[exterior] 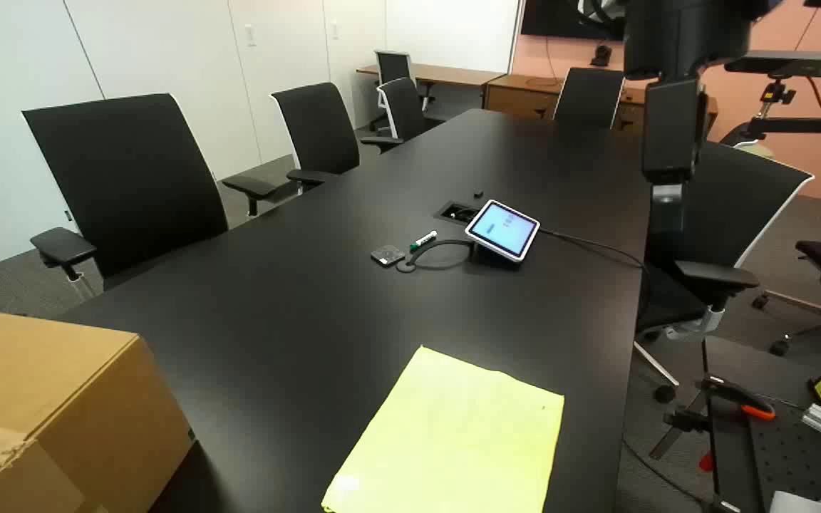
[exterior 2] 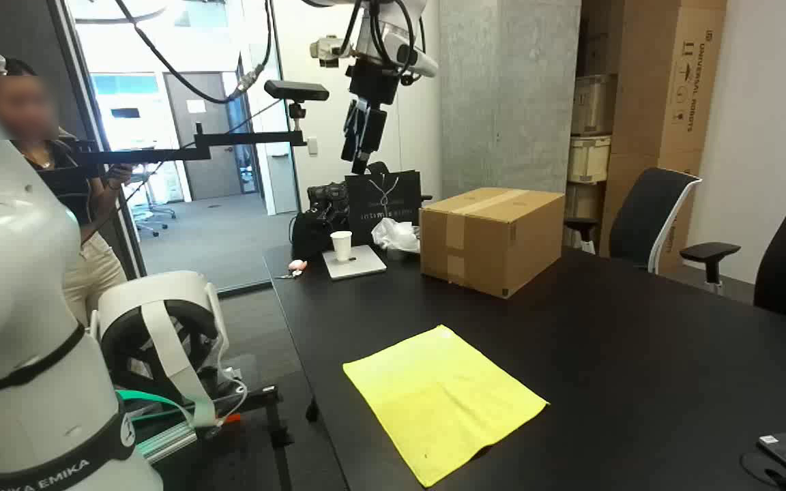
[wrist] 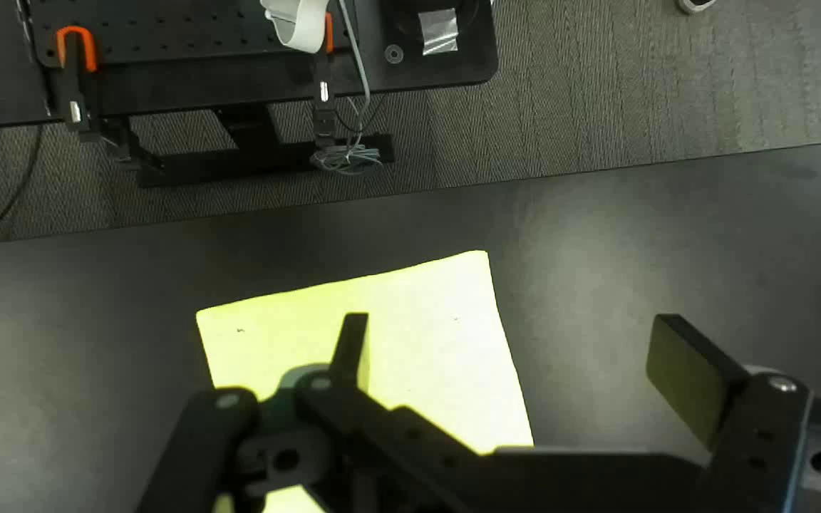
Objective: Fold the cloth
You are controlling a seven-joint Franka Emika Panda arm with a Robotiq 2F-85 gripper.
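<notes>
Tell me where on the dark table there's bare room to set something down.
Bare tabletop lies between the yellow cloth and the tablet, and between the cloth and the cardboard box. It's crowded beside the tablet, with a marker and flat dark square, and beside the box, with a silver slab, white cup and crumpled white bundle.

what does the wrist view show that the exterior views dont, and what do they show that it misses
Only the wrist view plainly shows the fingers spread wide apart; it alone shows a bundle of thin cable beyond the dark table.

Only the exterior views show the cardboard box, in both, and the lit tablet and white cup, each in an exterior view.

Shared: the yellow cloth lying on the table, and the gripper.
</notes>
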